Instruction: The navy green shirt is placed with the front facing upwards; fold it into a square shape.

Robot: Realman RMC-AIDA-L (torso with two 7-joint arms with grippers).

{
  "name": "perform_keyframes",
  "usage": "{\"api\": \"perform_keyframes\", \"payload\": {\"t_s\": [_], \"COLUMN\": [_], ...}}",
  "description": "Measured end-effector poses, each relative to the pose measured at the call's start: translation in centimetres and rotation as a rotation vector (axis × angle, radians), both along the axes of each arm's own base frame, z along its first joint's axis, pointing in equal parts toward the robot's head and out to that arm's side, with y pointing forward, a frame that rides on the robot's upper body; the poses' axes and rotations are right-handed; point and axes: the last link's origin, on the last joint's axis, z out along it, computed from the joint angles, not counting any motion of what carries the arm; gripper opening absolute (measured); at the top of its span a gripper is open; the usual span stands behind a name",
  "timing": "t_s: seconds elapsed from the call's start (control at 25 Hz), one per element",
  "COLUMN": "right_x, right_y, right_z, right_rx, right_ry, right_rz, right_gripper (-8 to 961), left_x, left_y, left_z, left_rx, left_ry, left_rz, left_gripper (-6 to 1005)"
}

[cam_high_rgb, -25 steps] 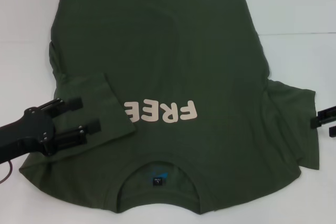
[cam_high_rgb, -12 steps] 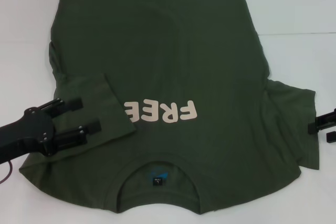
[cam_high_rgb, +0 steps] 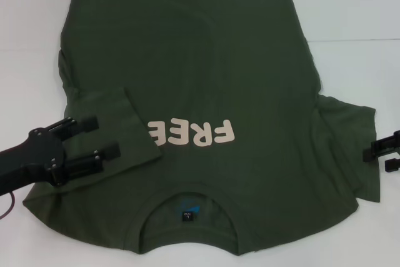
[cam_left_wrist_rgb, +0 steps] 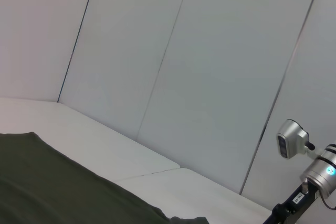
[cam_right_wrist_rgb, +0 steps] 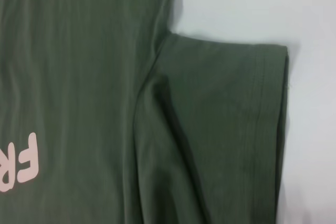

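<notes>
my left pincer [cam_high_rgb: 103,136] hangs with its two black fingers spread apart over the folded-in left sleeve [cam_high_rgb: 112,126], pinching nothing; my right pincer [cam_high_rgb: 384,153] sits at the outer hem of the right sleeve [cam_high_rgb: 350,148], and whether it is spread or pressed together i cannot tell; the navy green shirt [cam_high_rgb: 206,79] lies flat, front up, on the white table [cam_high_rgb: 356,17]; its long axis runs away from me, collar [cam_high_rgb: 187,207] nearest, hem farthest; the cream lettering [cam_high_rgb: 194,132] reads upside down to me, its end covered by the left sleeve; the right sleeve spreads flat outward; a pale panelled wall [cam_left_wrist_rgb: 210,77] stands behind the table.
</notes>
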Motion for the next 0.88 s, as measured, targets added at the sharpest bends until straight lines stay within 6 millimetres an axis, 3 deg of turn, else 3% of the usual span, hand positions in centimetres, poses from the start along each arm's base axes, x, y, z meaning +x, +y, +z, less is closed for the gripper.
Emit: {"api": "perform_keyframes", "payload": {"t_s": [0.88], "right_x": [0.26], "right_y": [0.00], "right_z": [-0.75], "right_rx": [0.009], "right_ry": [0.000], "right_rz": [-0.009], "right_gripper": [645], "left_x": [0.07], "left_y": [0.01], "left_z": [-0.11], "left_rx": [0.000], "left_ry": [0.000], "left_rz": [-0.004], "left_gripper": [904]}}
